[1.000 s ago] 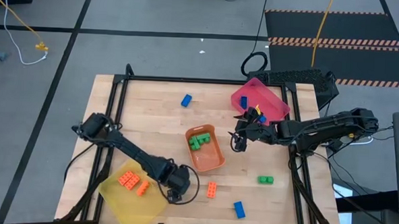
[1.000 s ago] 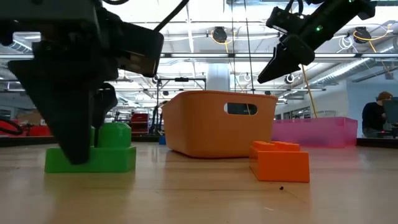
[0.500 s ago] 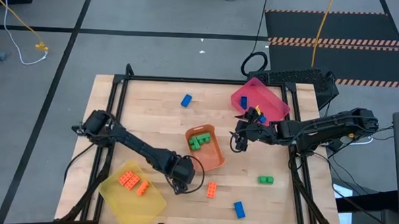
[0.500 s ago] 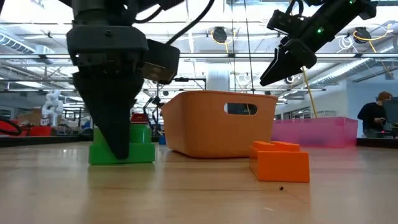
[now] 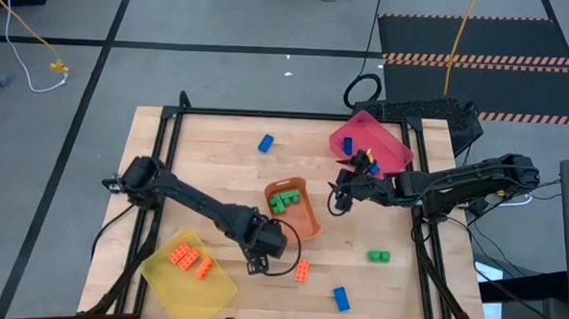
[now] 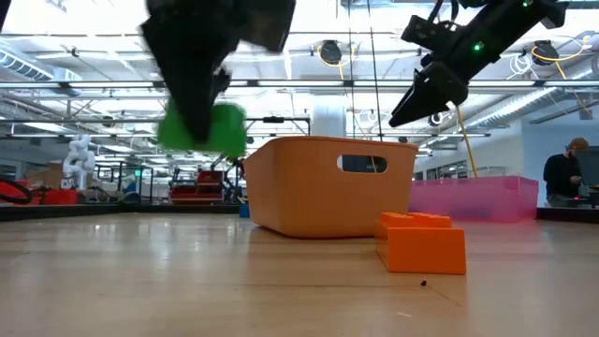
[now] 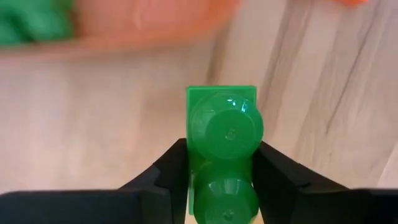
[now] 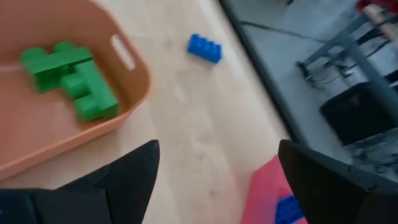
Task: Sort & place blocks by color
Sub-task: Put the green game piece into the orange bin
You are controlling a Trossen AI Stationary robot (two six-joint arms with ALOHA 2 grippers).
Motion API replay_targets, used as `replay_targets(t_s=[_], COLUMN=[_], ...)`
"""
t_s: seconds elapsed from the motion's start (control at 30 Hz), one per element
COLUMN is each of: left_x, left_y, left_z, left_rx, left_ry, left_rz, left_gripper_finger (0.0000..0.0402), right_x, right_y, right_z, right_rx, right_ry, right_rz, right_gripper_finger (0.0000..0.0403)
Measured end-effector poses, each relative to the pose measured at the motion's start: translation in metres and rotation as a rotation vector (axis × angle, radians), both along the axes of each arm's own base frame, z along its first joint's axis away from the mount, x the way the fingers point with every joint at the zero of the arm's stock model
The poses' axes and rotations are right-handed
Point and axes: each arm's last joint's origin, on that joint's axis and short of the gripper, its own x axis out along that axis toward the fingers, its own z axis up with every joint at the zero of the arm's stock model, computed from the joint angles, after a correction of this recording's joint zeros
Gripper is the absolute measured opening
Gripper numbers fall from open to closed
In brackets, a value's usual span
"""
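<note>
left gripper (image 7: pixel 221 180): its two dark fingers are pinching a small green studded plastic brick (image 7: pixel 222 134) between them, closed only as far as the brick's width; the brick is riding clear of the pale wooden tabletop (image 5: pixel 207 166), just beside the translucent orange tray (image 5: pixel 306 223).
right gripper (image 5: pixel 337 197): hovering with fingers spread wide and gripping nothing, between the orange tray and the translucent pink tray (image 5: pixel 386 145).
green blocks sorted: two or three green bricks (image 8: pixel 71 78) are lying in the orange tray; the exact count is hard to read from above.
other blocks: orange bricks (image 5: pixel 190 260) are sitting in the translucent yellow tray (image 5: pixel 211 291); an orange brick (image 5: pixel 302 270), a green one (image 5: pixel 378 255) and two blue ones (image 5: pixel 341 298) (image 5: pixel 265 142) are lying loose on the table.
step in hand: carrying the held green brick to the orange tray.
doing it well: keeping the pinch steady, lifting above the tray wall before crossing it, centring over a bare patch of floor, and letting go low so the brick is not bouncing out.
</note>
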Motion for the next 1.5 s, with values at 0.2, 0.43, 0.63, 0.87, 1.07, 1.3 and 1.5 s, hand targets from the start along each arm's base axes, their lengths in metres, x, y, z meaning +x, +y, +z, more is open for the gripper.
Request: replay_targets(t_s=[0.2,0.43,0.63,0.87,1.07,1.3,1.5], left_x=[0.011,0.029,0.044,0.052,0.06,0.066,0.066], left_y=[0.026,0.072,0.102,0.119,0.119,0.115,0.115], left_z=[0.026,0.032,0.036,0.033,0.01,-0.003,-0.002], left_rx=[0.13,0.168,0.167,0.17,0.154,0.117,0.121], left_ry=[-0.034,-0.111,-0.23,-0.271,-0.219,-0.217,-0.224], left_rz=[-0.015,-0.012,-0.02,-0.013,-0.04,-0.053,-0.068], left_gripper_finger=[0.0134,0.0134,0.0134,0.0134,0.0134,0.0218,0.0327], right_x=[-0.005,-0.019,-0.033,-0.041,-0.041,-0.049,-0.056], right_y=[-0.002,-0.002,-0.005,-0.006,-0.006,-0.006,-0.004], right_z=[0.01,0.028,0.041,0.038,0.036,0.031,0.022], right_rx=[-0.034,-0.015,-0.035,-0.002,-0.004,0.056,0.213], right_ry=[-0.055,-0.145,-0.201,-0.17,-0.153,-0.121,-0.039], right_rz=[-0.035,-0.042,-0.088,-0.118,-0.117,-0.151,-0.121], right_gripper_finger=[0.0322,0.0322,0.0322,0.0322,0.0322,0.0322,0.0322])
